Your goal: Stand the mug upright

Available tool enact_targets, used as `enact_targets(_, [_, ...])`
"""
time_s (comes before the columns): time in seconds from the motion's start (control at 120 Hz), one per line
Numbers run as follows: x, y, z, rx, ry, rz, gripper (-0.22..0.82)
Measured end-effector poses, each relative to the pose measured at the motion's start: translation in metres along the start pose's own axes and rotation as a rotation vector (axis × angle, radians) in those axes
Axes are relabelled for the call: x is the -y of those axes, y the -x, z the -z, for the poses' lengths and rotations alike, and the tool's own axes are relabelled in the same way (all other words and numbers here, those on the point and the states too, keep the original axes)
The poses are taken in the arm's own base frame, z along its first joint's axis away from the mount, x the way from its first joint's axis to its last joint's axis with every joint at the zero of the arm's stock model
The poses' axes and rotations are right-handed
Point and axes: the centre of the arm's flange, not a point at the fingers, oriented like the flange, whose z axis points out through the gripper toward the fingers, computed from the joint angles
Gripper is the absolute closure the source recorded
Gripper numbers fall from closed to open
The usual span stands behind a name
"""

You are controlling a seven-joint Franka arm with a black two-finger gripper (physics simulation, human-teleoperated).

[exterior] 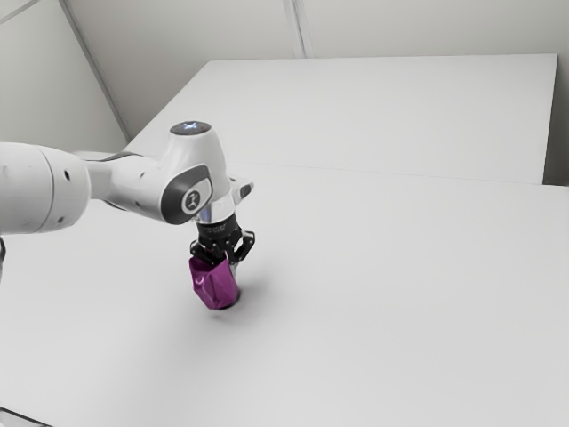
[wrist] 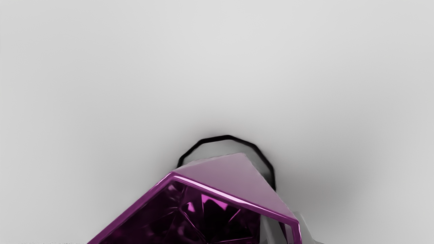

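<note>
You've got the black two-finger gripper (exterior: 232, 263) clamped on the wall of the shiny purple faceted mug (exterior: 213, 286), mouth-up but leaning below the gripper; level it slowly, get its base flat on the white table (exterior: 373, 311), then release.

The faceted purple mug (exterior: 214, 285) leans, mouth upward, over the table (exterior: 400, 302).

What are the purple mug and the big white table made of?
The mug looks like shiny metal, or maybe glossy glazed pottery: bright streaks run along its rim and glints show inside. I can't tell which. The table could be plastic or painted board with a smooth, dull finish: it's plain white, with soft shading and no wood grain.
</note>
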Motion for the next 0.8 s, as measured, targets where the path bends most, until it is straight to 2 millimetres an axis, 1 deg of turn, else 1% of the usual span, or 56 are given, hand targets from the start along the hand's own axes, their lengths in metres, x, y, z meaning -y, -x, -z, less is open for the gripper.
enact_targets(0.108, [0.002,-0.002,0.000,0.003,0.002,0.015,0.46])
enact_targets(0.158, [0.002,-0.003,0.001,0.002,0.003,0.020,0.37])
enact_targets(0.225, [0.001,-0.003,0.003,-0.002,0.006,0.023,0.27])
enact_targets(0.308, [0.000,-0.004,0.005,-0.004,0.008,0.026,0.18])
enact_targets(0.4, [-0.002,-0.007,0.011,-0.013,0.015,0.030,0.12])
enact_targets(0.508, [-0.004,-0.009,0.019,-0.021,0.022,0.032,0.07])
enact_targets(0.8, [-0.011,-0.016,0.050,-0.050,0.045,0.027,0.02])
